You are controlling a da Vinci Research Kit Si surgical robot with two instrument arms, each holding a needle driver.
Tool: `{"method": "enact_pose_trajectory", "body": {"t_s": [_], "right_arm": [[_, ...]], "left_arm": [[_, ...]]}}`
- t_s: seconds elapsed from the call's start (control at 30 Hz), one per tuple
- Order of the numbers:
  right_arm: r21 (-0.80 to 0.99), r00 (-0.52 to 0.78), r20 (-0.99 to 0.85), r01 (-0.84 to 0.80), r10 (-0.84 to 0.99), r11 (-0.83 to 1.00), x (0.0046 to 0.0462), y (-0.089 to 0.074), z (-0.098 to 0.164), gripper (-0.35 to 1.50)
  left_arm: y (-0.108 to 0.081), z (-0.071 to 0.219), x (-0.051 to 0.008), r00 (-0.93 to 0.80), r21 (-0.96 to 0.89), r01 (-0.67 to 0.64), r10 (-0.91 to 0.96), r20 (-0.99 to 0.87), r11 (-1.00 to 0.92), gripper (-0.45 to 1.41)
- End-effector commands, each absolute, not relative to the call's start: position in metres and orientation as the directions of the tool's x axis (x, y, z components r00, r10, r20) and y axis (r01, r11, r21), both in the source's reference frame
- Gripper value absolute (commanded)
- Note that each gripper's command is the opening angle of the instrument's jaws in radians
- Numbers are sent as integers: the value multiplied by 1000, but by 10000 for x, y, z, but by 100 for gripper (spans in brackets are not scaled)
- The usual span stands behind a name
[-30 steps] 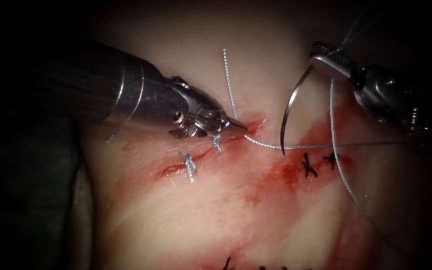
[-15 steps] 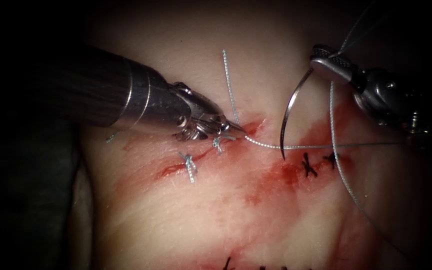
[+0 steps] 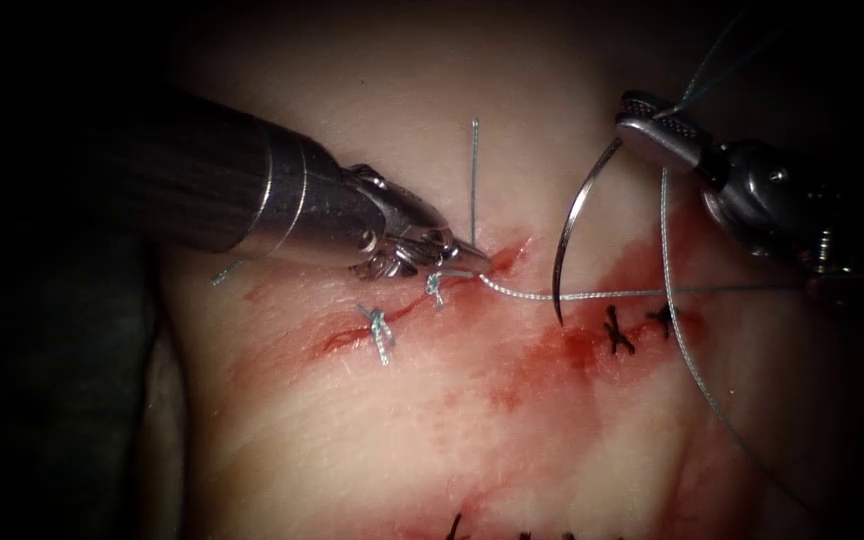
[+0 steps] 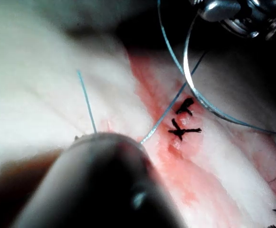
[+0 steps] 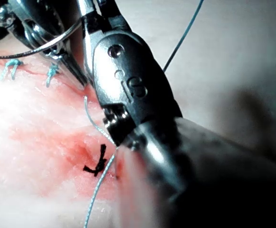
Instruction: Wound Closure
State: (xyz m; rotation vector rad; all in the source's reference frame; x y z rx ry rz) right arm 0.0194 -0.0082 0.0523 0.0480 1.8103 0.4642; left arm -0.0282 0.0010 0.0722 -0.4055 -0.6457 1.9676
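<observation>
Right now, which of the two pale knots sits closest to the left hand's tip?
The right-hand pale knot, just below the left hand; the other pale knot lies further left along the cut.

You have two black knotted stitches sitting side by side right of centre in the endoscope frame, each a small dark cross on the tissue. Red fluid stains the surface around and left of them in a diagonal smear. Along the bottom edge, near the middle, a row of black stitch ends pokes up. The same pair of black knots appears in your left wrist view, and one black knot in the right wrist view.
</observation>
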Motion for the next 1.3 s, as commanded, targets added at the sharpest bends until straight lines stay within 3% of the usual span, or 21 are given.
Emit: {"method": "enact_pose_trajectory", "body": {"t_s": [0.03,0.6,0.87,1.3], "right_arm": [[335,-296,-917,-204,268,920,204,-82,525,-35],[342,-297,-914,-204,275,917,206,-80,523,-35],[348,-299,-912,-200,282,916,206,-75,518,-35],[355,-302,-909,-196,288,914,206,-66,514,-35]], "left_arm": [[8,729,-286,-467,-598,-709,884,1,-374,-45],[16,720,-288,-527,-568,-717,848,62,-404,-45],[18,717,-305,-590,-405,-774,786,184,-487,-45],[10,729,-297,-604,-441,-766,758,246,-467,-45]]}}
